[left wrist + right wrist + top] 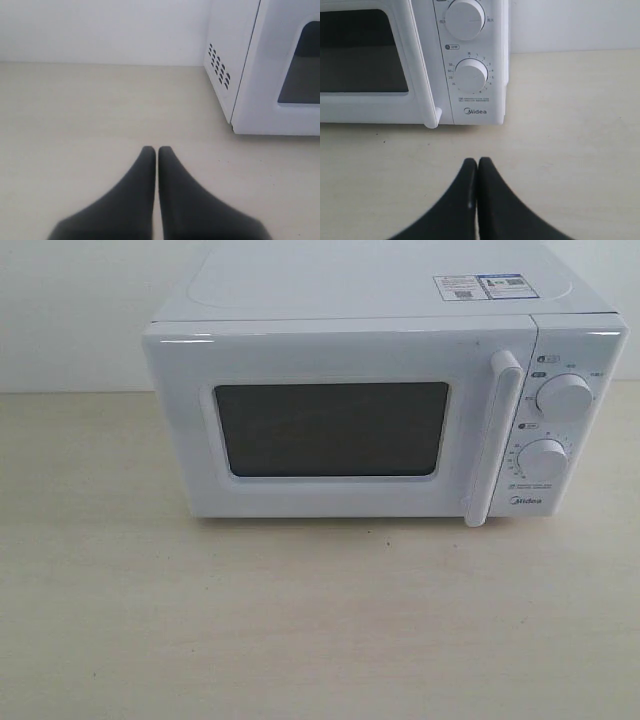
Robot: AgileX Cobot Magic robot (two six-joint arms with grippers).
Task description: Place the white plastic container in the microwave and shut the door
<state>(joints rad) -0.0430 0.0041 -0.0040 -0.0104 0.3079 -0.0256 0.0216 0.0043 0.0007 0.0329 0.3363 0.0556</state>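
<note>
In the exterior view the microwave (350,300) stands on the pale surface (300,630) with the door (330,430) shut flush. The white plastic container shows nowhere around it (the dark window gives no view inside, so whether it already sits within cannot be told). In the left wrist view the left pincer (157,151) hangs in front of the microwave's vented side corner, tips pressed together on nothing. In the right wrist view the right pincer (477,162), likewise pressed together and empty, sits before the microwave's dial panel, near the foot of the handle (429,107). If the box is yet to go in, the right arm seems best placed: spread the tips, hook behind the handle, and draw the door open along its arc without dragging the microwave.
</note>
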